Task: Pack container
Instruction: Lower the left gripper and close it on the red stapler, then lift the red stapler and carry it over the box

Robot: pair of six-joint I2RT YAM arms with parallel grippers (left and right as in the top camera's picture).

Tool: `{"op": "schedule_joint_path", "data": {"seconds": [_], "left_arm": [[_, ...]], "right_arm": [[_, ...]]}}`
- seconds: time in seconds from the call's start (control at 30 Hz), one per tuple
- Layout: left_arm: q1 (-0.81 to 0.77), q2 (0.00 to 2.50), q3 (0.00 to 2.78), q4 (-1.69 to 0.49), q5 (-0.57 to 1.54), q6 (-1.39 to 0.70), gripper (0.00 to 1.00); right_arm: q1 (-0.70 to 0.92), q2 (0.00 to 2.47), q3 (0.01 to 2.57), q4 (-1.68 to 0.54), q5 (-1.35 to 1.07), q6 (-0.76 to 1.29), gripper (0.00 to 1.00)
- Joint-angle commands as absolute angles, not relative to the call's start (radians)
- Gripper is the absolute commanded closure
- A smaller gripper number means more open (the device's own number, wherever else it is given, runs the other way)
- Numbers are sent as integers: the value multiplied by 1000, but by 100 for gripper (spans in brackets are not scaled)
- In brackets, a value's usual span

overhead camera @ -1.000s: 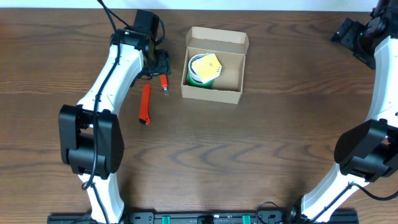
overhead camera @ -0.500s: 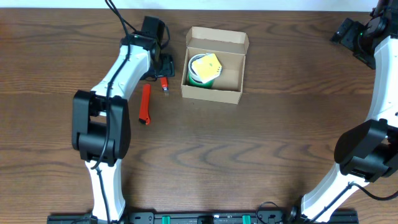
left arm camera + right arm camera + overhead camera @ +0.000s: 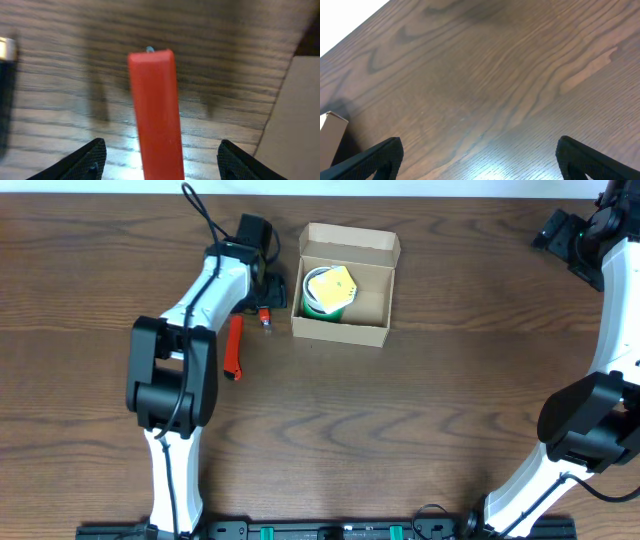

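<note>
The container (image 3: 345, 285) is a tan cardboard box, open, at the back middle of the table. A green tape roll (image 3: 318, 290) and a yellow item (image 3: 338, 283) lie inside it. My left gripper (image 3: 268, 295) is just left of the box, open, over a small orange-red bar (image 3: 265, 313). In the left wrist view the bar (image 3: 152, 110) lies between the wide-apart fingers (image 3: 162, 160), and the box wall (image 3: 300, 115) is at the right. My right gripper (image 3: 570, 235) is open and empty at the far right back, over bare table (image 3: 480, 160).
A longer red tool (image 3: 234, 345) lies on the table left of the small bar. A dark object with a silver tip (image 3: 5, 75) shows at the left edge of the left wrist view. The box's corner (image 3: 330, 135) shows at the lower left of the right wrist view.
My left arm has swung to the right, toward the box, bringing the open gripper over the small orange-red bar. The right arm has not moved.
</note>
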State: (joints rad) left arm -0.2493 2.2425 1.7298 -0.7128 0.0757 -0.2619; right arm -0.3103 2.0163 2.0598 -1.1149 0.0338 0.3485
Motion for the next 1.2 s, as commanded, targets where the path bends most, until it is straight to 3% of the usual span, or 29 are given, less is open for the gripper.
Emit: {"op": "schedule_joint_path", "data": {"seconds": [0.0, 0.17, 0.43, 0.67, 0.87, 0.93, 1.17], "left_arm": [[-260, 2269, 1752, -704, 78, -263, 30], [-262, 2269, 1752, -693, 78, -262, 39], [-262, 2269, 1752, -698, 70, -262, 42], [-262, 2269, 1752, -710, 67, -262, 69], [-262, 2269, 1752, -732, 67, -263, 84], [-262, 2269, 1753, -746, 67, -268, 93], [-244, 2268, 1823, -881, 64, -269, 95]], "right_arm": [[-307, 1986, 2067, -1116, 37, 359, 1], [-307, 1986, 2067, -1116, 37, 359, 1], [-307, 1986, 2067, -1116, 37, 359, 1], [-307, 1986, 2067, -1116, 37, 359, 1], [-307, 1986, 2067, -1117, 37, 359, 1], [-307, 1986, 2067, -1117, 37, 359, 1], [-307, 1986, 2067, -1116, 37, 359, 1]]}}
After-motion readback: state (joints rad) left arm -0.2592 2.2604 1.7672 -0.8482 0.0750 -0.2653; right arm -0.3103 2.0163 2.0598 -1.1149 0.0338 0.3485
